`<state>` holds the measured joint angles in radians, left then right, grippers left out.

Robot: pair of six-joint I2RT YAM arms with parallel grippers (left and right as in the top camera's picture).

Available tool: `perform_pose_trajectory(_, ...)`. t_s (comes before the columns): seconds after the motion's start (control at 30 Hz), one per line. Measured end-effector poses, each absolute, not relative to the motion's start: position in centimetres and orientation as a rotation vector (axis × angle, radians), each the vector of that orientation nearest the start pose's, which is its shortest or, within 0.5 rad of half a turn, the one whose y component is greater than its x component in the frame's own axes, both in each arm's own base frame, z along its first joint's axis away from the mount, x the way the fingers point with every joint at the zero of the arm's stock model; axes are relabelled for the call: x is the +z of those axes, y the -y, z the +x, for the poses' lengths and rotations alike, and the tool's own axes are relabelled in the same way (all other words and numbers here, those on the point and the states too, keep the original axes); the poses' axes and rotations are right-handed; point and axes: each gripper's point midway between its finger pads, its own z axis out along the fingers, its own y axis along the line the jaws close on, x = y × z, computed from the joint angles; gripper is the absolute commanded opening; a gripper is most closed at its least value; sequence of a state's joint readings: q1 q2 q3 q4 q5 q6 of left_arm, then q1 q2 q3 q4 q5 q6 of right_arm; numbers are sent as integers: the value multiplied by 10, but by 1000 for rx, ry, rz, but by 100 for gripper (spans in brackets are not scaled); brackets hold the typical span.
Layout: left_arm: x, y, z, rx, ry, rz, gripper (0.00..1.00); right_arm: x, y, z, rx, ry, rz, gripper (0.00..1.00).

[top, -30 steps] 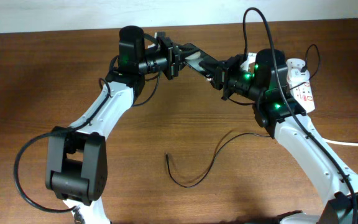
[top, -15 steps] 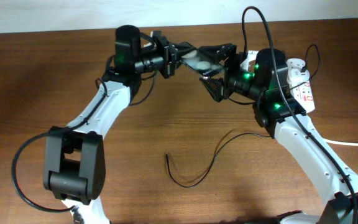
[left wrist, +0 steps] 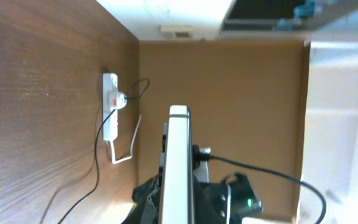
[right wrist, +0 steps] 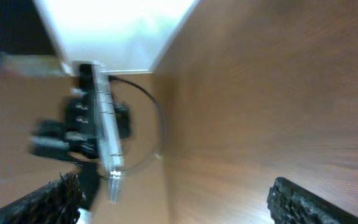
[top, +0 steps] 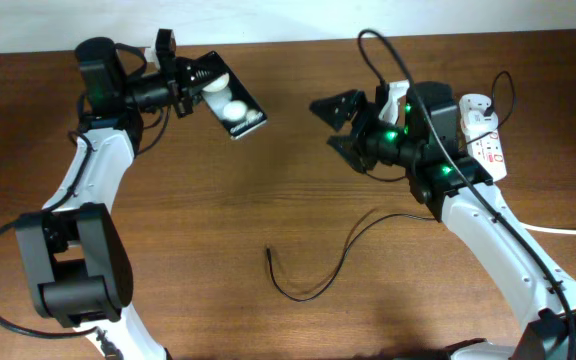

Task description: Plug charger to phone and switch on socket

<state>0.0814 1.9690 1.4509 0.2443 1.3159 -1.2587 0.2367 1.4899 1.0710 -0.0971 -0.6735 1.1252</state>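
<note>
The socket (top: 490, 150) is almost wholly in view beside the right arm (top: 488, 232), and the right wrist view is blurred. The left end effector (top: 200, 88) grips the phone (top: 234, 109) above the table (top: 168, 230). The right end effector (top: 340, 127) gapes wide, its 2 fingers empty, and the charger (top: 269, 256) lies loose on the table.

From overhead I get an even, fairly bright, sharp picture. Light falls from above, so the shadows under both arms are soft. The phone (top: 230, 103), held in my left pincer (top: 200, 80), has white round shapes pictured on its face. Green lamps (top: 388, 128) glow just behind my right pincer (top: 336, 125). The left wrist view is crisp on the table (left wrist: 36, 112) beside the pincer, but the phone's edge shines pale and the room beyond it is washed out. The right wrist view is smeared with motion blur beyond its own fingers (right wrist: 303, 202), which are fairly sharp: the phone ahead of them is soft, and the wall (right wrist: 117, 31) above is blown out white.
</note>
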Motion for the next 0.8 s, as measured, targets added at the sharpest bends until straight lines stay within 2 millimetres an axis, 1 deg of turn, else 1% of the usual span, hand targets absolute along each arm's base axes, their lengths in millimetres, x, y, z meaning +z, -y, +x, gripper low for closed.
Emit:
perform_pose_trajectory(0.1, 260, 122, 477, -1953, -2080, -97, 0, 202, -201, 373, 1346, -2402, 439, 99)
perform_pose_trajectory(0.17, 262, 117, 473, -1950, -2064, -32, 0, 188, -203, 359, 1286, -2482, 357, 99)
perform_pose_trajectory(0.2, 263, 111, 471, -1945, -2053, -5, 0, 177, -208, 345, 1243, -2550, 303, 99)
perform_pose_trajectory(0.23, 263, 105, 471, -1937, -2042, 5, 0, 168, -214, 333, 1190, -2605, 245, 99)
perform_pose_trajectory(0.27, 264, 100, 471, -1935, -2038, 4, 0, 162, -217, 326, 1155, -2638, 216, 98)
perform_pose_trajectory(0.3, 264, 92, 471, -1929, -2028, 6, 0, 149, -226, 307, 1067, -2709, 111, 99)
perform_pose_trajectory(0.33, 265, 85, 471, -1924, -2021, 7, 0, 142, -232, 295, 1003, -2749, 43, 99)
perform_pose_trajectory(0.37, 265, 79, 471, -1918, -2015, 3, 0, 137, -233, 288, 963, -2777, 17, 99)
perform_pose_trajectory(0.43, 265, 74, 471, -1915, -2011, -6, 0, 125, -233, 270, 845, -2846, -43, 99)
perform_pose_trajectory(0.47, 265, 72, 471, -1912, -2008, -4, 0, 115, -232, 253, 729, -2899, -106, 99)
perform_pose_trajectory(0.5, 265, 72, 471, -1912, -2008, -4, 0, 109, -230, 243, 645, -2930, -140, 99)
perform_pose_trajectory(0.57, 265, 69, 471, -1912, -2006, -6, 0, 107, -228, 239, 612, -2943, -154, 99)
perform_pose_trajectory(0.6, 265, 66, 471, -1908, -2004, -13, 0, 104, -234, 231, 558, -2941, -217, 99)
perform_pose_trajectory(0.7, 265, 59, 472, -1898, -1998, -28, 0, 100, -244, 217, 490, -2928, -322, 99)
perform_pose_trajectory(0.77, 265, 60, 472, -1898, -1998, -27, 0, 90, -253, 212, 459, -2931, -379, 99)
perform_pose_trajectory(0.8, 265, 60, 472, -1899, -1998, -27, 0, 77, -262, 208, 437, -2946, -424, 99)
